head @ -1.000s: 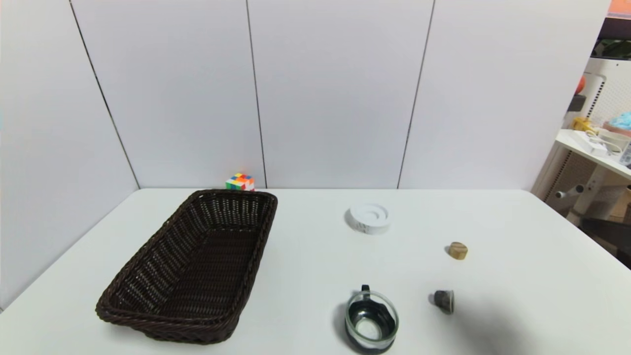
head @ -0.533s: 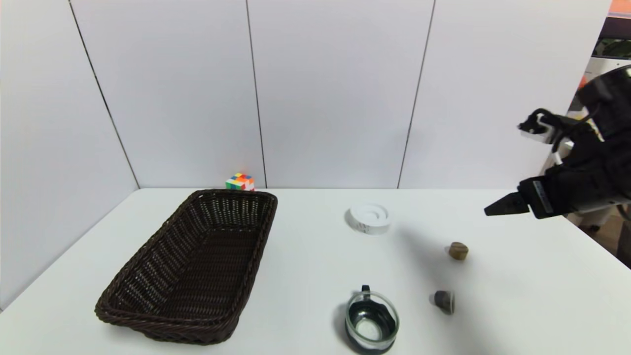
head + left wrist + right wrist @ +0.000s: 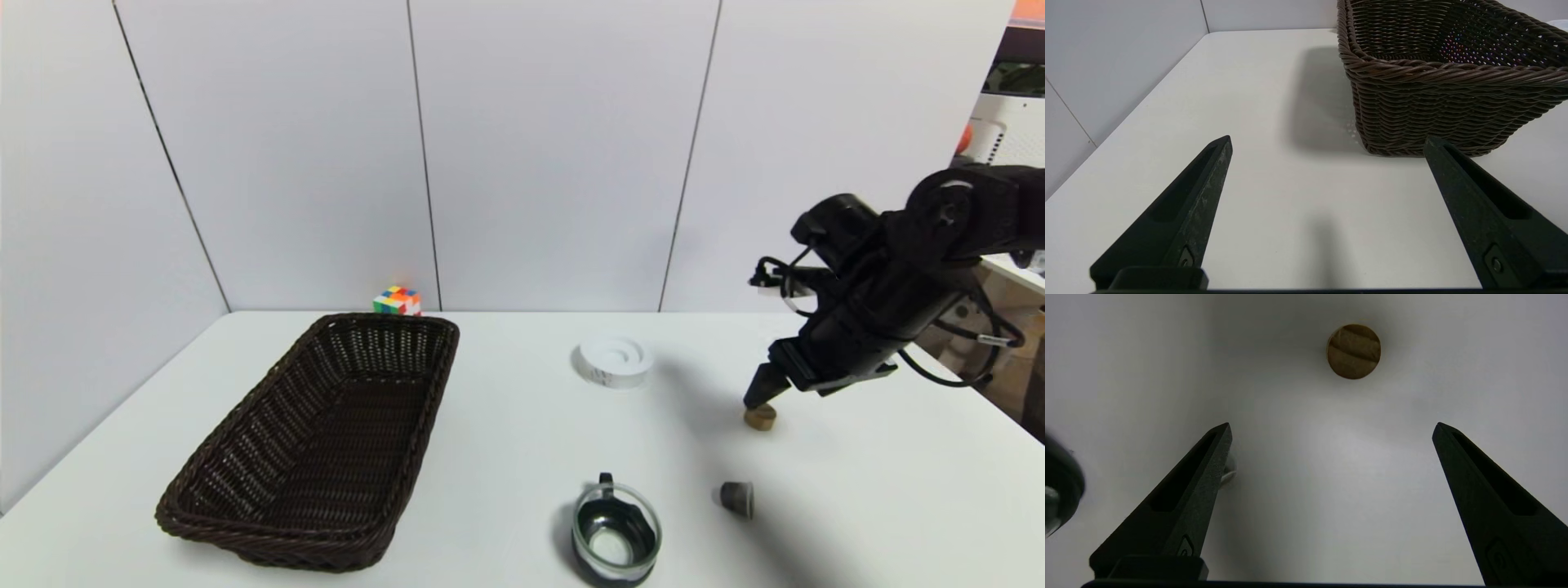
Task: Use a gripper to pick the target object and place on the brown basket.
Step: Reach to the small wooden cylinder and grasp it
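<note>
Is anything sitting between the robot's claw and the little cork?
No. In the right wrist view only bare white table lies between the open right gripper and the cork. The left gripper idles near the basket.

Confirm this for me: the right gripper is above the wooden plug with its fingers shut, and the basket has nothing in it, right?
Not quite. The right gripper is open, not shut: the right wrist view shows its fingers spread wide apart, with the wooden plug lying on the table beyond them. The rest holds: the head view shows that gripper above the plug and the brown basket empty.
</note>
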You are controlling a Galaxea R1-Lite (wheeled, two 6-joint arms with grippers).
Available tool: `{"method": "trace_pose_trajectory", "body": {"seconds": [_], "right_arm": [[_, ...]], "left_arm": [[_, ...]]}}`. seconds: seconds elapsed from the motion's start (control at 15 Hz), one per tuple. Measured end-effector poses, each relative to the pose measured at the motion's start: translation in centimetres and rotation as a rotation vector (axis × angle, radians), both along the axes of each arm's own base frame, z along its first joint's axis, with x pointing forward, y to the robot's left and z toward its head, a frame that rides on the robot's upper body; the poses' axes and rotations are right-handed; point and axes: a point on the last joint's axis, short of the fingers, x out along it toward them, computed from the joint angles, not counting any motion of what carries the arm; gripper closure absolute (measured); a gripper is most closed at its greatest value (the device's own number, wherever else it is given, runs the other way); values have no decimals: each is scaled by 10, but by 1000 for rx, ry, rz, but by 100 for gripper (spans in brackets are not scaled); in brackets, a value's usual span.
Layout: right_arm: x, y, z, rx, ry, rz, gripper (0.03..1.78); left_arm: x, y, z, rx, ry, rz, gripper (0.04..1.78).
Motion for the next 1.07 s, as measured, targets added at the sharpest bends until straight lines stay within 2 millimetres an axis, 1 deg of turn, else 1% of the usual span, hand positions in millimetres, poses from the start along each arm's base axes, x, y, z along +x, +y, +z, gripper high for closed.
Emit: {"method": "trace_pose_trajectory", "body": {"seconds": [0.2,0.4,0.53,0.8,0.93,1.07], "right_arm": [[15,3,-22,-6,55,1,12],[26,5,-36,-12,82,-3,12],[32,5,-41,-16,90,-3,12],[40,3,-45,-30,84,-12,12],[42,0,-47,-46,83,-22,50],[42,-2,-48,-51,85,-30,77]], "left_arm": [[0,0,0,0,0,0,13],[0,0,0,0,0,0,13],[0,0,0,0,0,0,13],[0,0,0,0,1,0,13],[0,0,0,0,0,0,13],[0,0,0,0,0,0,13]]}}
